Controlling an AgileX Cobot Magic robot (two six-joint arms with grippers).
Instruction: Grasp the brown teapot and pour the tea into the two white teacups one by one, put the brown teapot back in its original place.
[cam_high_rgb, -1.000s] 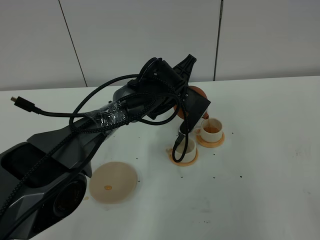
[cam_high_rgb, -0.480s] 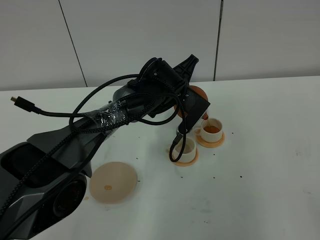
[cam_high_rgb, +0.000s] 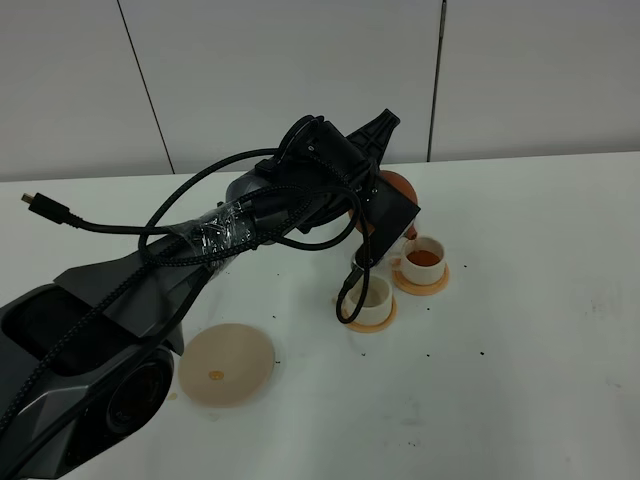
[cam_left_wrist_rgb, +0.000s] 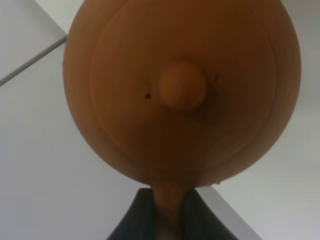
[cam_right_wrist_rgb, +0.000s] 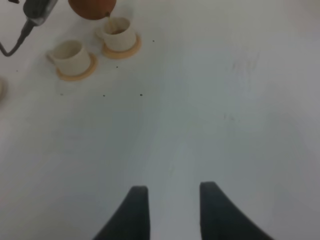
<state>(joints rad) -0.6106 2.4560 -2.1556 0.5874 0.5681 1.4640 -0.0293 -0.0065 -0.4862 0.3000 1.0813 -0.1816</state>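
The tea (cam_high_rgb: 424, 257) in the far cup (cam_high_rgb: 412, 262) looks a bit redder and higher than a second ago. The black cable (cam_high_rgb: 347, 300) hanging from the left arm (cam_high_rgb: 250, 225) has swung a little to the side. The arm itself has hardly moved.

The teapot (cam_high_rgb: 397, 186) is up in the air, tipped so its spout points down at the far cup. The left jaws are closed tight on its loop handle, one on each side, right below the round lid with its knob (cam_left_wrist_rgb: 182, 92).

The near cup (cam_high_rgb: 370, 296) looks pale inside, so I think it is next. Both cups sit on little orange saucers (cam_high_rgb: 432, 285), close together on the white surface (cam_high_rgb: 540, 300). The round mat (cam_high_rgb: 227, 363) where the teapot belongs lies bare, well apart from the cups.

The right jaws hang over the bare surface, open a little, with nothing in them.

The teapot is hard clay, so I think it would break if dropped. It is likely heavy with tea and smooth on the sides. The handle is the best place to hold it. The lid might slide off if it tips too far.
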